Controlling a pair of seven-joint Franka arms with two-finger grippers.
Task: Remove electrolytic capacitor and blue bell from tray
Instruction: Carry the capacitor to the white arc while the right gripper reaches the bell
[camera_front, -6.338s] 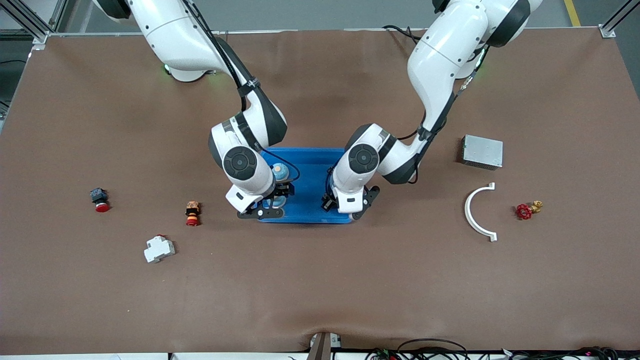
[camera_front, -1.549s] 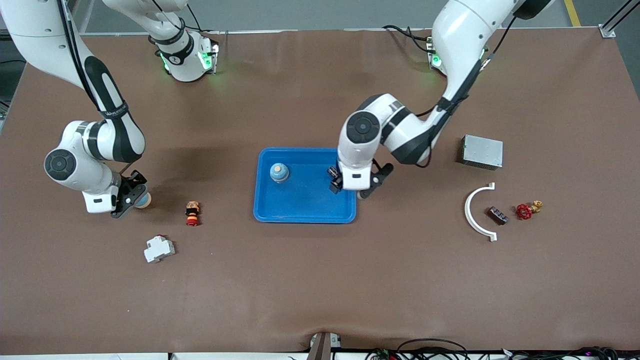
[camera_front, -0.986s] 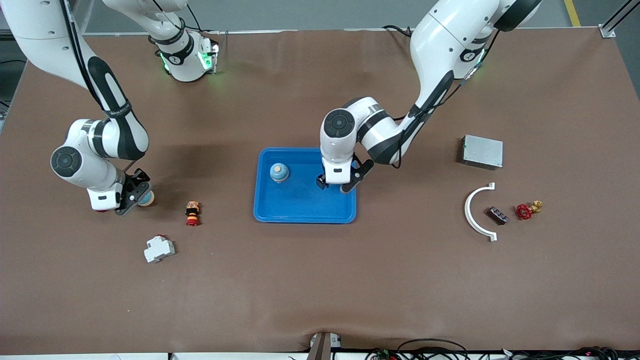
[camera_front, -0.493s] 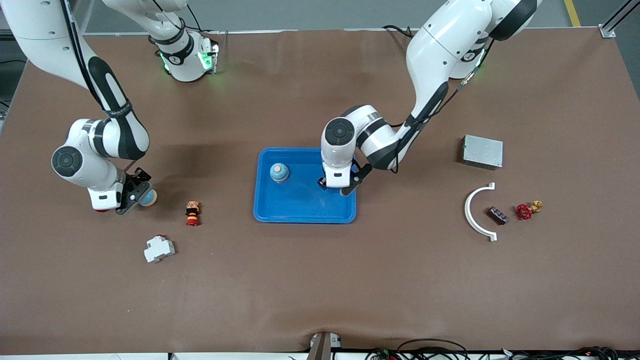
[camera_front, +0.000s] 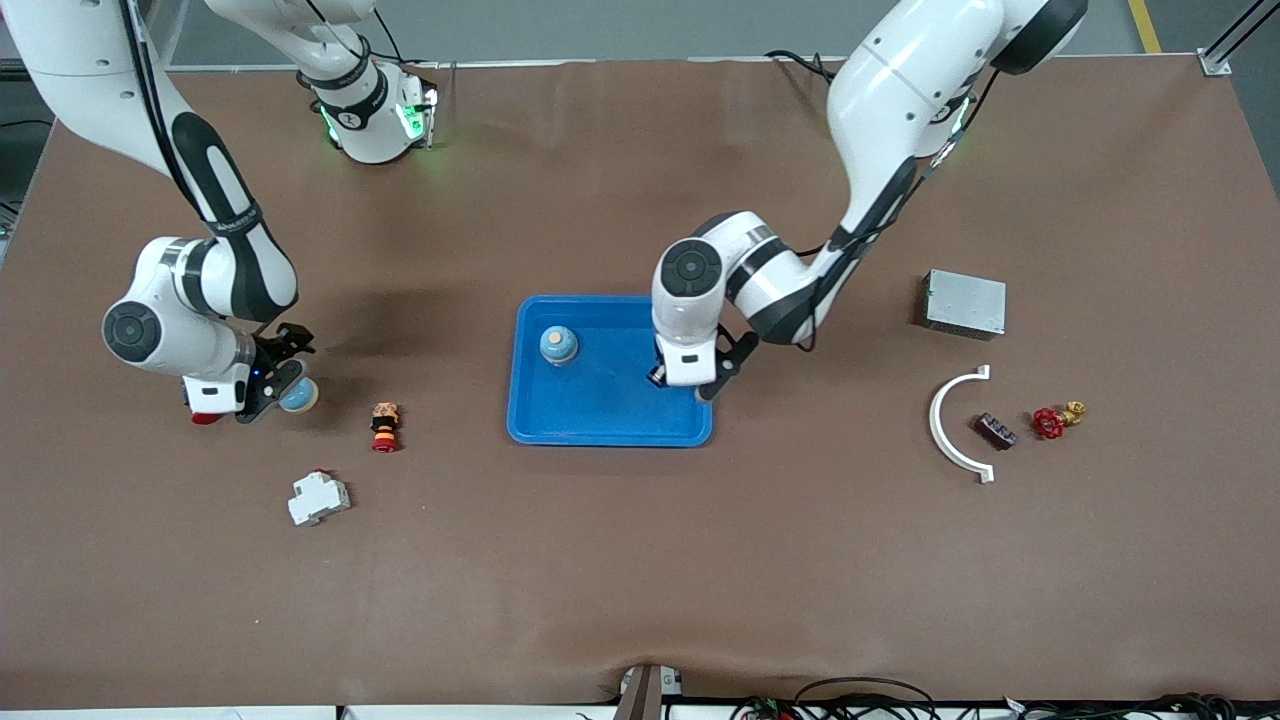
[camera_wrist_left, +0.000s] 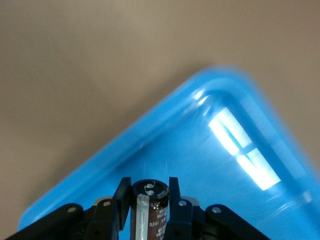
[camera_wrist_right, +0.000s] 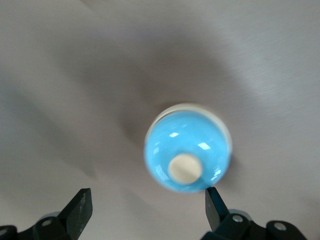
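Note:
A blue bell (camera_front: 298, 397) with a cream knob sits on the brown table toward the right arm's end. My right gripper (camera_front: 272, 385) stands open over it. In the right wrist view the bell (camera_wrist_right: 187, 147) lies just past the gripper (camera_wrist_right: 146, 201), close to one fingertip (camera_wrist_right: 212, 200). A second blue bell (camera_front: 558, 344) stands in the blue tray (camera_front: 600, 425). My left gripper (camera_front: 682, 377) is just above the tray by the wall toward the left arm's end. It (camera_wrist_left: 148, 186) is shut on a dark brown capacitor (camera_wrist_left: 149, 207) with a silver stripe.
A red push button (camera_front: 205, 417) peeks out under the right gripper. An orange and black button (camera_front: 384, 425) and a white breaker (camera_front: 319, 497) lie nearby. Toward the left arm's end are a grey metal box (camera_front: 964, 303), a white curved bracket (camera_front: 950, 425), a dark terminal block (camera_front: 996, 430) and a red valve (camera_front: 1050, 421).
The right gripper's fingers have opened and let go of the bell on the table. The left gripper has shut on the capacitor in the tray and shifted slightly toward the tray's edge.

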